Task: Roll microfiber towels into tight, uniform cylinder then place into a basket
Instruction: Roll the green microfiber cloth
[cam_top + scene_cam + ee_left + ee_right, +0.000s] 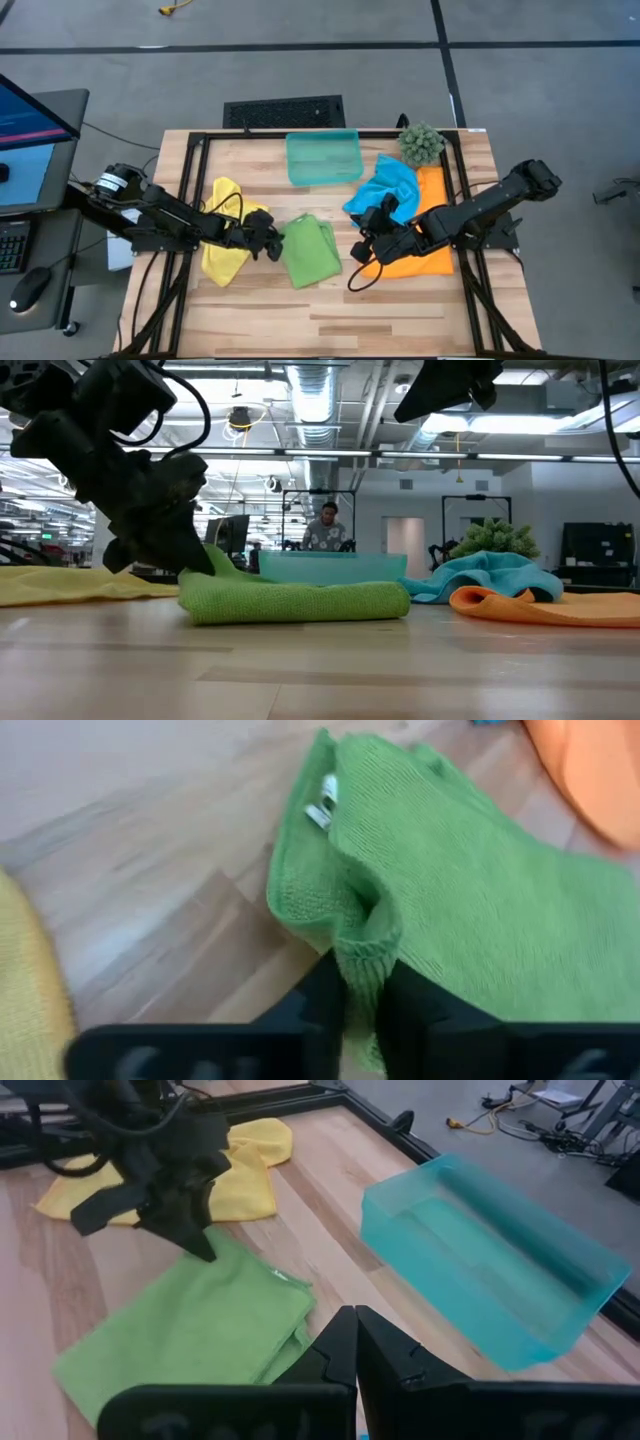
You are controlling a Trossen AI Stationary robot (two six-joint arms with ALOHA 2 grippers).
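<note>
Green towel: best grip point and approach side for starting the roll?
Grip the green towel at its short folded edge facing the yellow towel, coming in low from that side. The left gripper is already shut on a raised fold there. The towel lies folded flat, so that bunched edge is the only part standing proud enough to pinch.

The left gripper (274, 240) is low at the table's middle, pinching. The right gripper (372, 226) is closed, raised nearby.
</note>
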